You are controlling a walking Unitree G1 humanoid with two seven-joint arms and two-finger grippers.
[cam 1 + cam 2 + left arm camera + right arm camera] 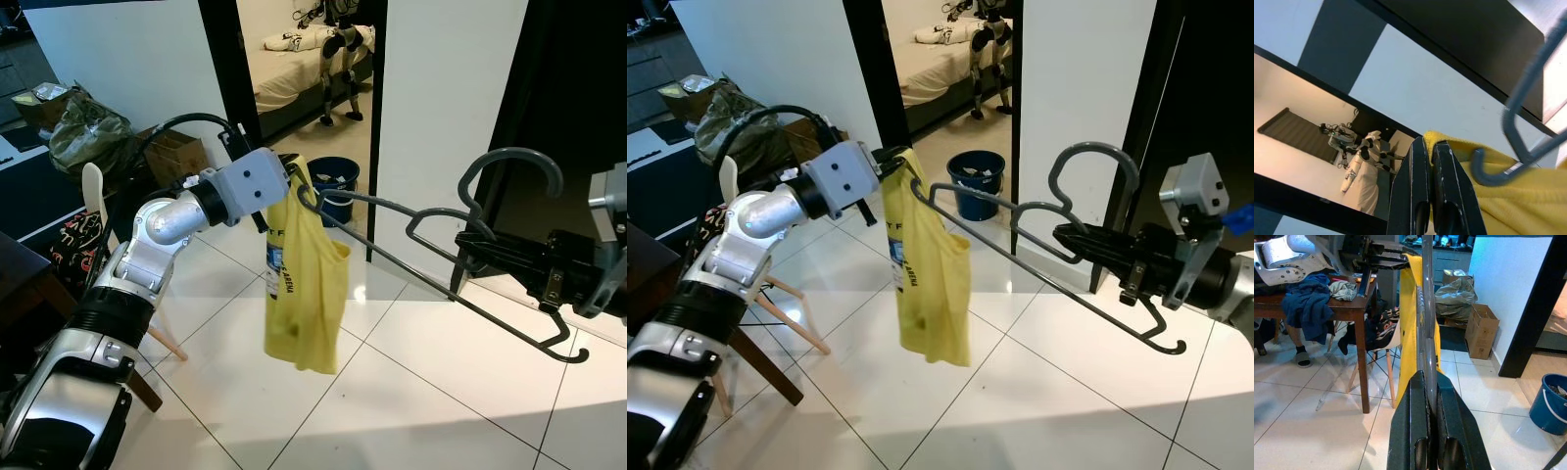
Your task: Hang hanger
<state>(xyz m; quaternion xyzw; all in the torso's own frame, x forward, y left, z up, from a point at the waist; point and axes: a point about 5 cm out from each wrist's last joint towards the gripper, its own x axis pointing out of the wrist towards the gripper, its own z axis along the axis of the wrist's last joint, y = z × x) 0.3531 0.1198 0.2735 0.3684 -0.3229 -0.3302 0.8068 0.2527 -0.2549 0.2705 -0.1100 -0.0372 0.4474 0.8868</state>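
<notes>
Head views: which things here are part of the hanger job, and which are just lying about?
Part of the job:
- grey hanger, held by the right tool
- yellow top, pinched at its upper edge by the left tool, draped at the hanger's end

Lying about:
- blue bucket
- cardboard box
- wooden table with clothes
- chair
</notes>
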